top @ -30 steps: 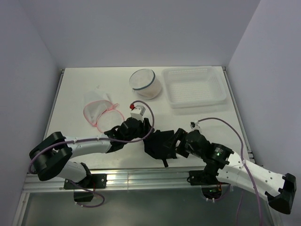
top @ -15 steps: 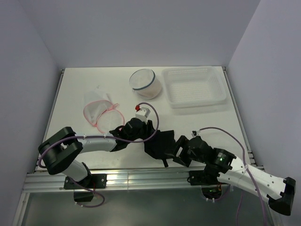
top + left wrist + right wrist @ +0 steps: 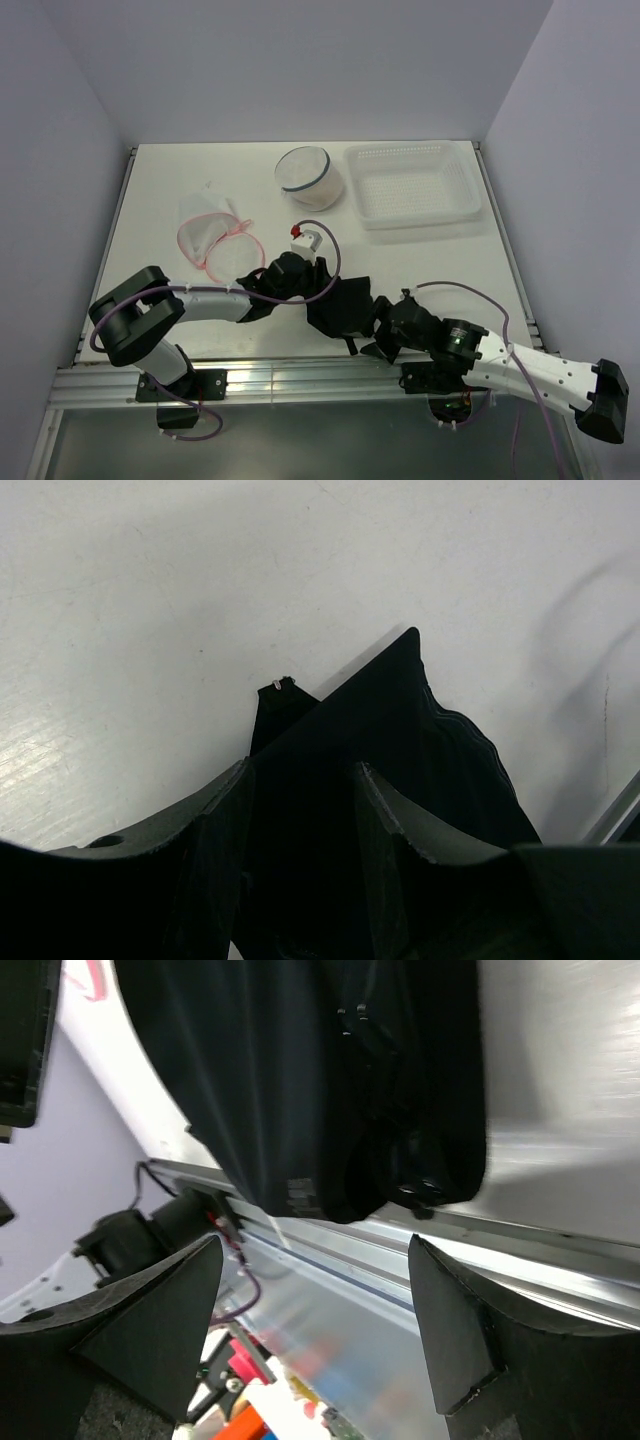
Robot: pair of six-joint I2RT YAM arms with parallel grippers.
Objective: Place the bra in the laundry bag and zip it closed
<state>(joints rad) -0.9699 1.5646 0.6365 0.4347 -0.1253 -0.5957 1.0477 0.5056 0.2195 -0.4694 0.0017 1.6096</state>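
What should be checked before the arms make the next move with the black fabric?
1. Left gripper clamped on the black fabric: not ok, its fingers are still closing.
2. Right gripper open: ok.
3. Right gripper holding the fabric: not ok, nothing between its fingers.
4. Round mesh bag unzipped: cannot tell.
5. Pink-trimmed piece apart from both grippers: ok.

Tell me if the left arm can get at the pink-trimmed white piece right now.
Probably yes. The pink-trimmed white piece lies close by, with nothing between it and the left gripper. But that gripper is closing on the black fabric, so it would have to back off first.
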